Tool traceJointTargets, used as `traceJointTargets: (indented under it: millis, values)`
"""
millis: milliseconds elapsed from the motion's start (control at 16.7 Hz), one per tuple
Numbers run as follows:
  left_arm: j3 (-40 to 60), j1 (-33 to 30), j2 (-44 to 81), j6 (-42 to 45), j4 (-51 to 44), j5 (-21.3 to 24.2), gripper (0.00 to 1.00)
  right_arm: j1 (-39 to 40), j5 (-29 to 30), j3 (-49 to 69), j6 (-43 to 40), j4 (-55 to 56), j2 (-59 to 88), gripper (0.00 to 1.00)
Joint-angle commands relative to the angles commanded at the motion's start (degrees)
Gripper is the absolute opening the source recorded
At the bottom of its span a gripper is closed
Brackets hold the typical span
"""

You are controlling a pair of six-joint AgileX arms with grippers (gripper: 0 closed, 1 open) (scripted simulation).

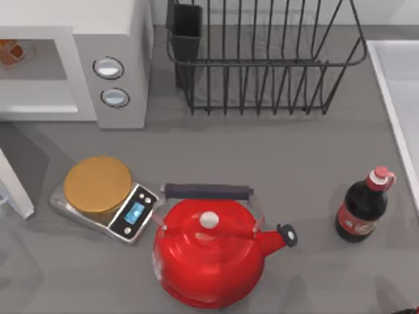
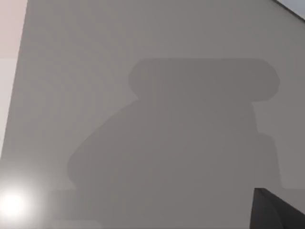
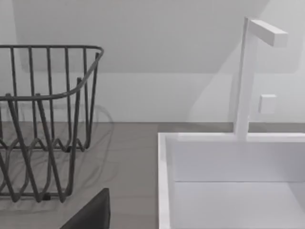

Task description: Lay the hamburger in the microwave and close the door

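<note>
While the microwave (image 1: 118, 65) stands at the table's (image 1: 262, 157) far left, its cavity is exposed, and the hamburger (image 1: 9, 51) lies inside it at the top view's left edge, partly cut off. The door (image 1: 14, 186) is swung open toward the near side; only its white edge is visible at the left margin. No fingers appear near the hamburger, so their state cannot be told for either arm.

A scale (image 1: 105, 199) with a golden plate sits in front of the microwave, just beside a red kettle (image 1: 209, 258) at the near centre. A dark bottle (image 1: 361, 209) with a red cap stands upright, well apart on the right. A black rack (image 1: 262, 59) occupies the far centre, and a white sink (image 1: 399, 98) lies along the right edge.

From the right wrist view, the rack (image 3: 43, 124) and the sink (image 3: 228, 181) with its tap (image 3: 248, 71) are visible. From the left wrist view, a grey surface carries a broad shadow.
</note>
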Motion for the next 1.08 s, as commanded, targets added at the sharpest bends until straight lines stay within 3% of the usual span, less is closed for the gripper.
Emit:
traceJointTargets:
  millis: [360, 840, 1080]
  values:
    - [-11.2, -12.7, -13.0, -11.6, 4.5, -6.9, 0.0, 0.0, 0.0, 0.0, 0.0, 0.0, 0.0, 1.0]
    - [-12.6, -15.3, -14.4, -14.4, 4.7, -9.2, 0.0, 0.0, 0.0, 0.0, 0.0, 0.0, 0.0, 1.0]
    - [-15.3, -26.2, -18.3, -22.5, 5.0, -16.2, 0.0, 0.0, 0.0, 0.0, 0.0, 0.0, 0.0, 1.0]
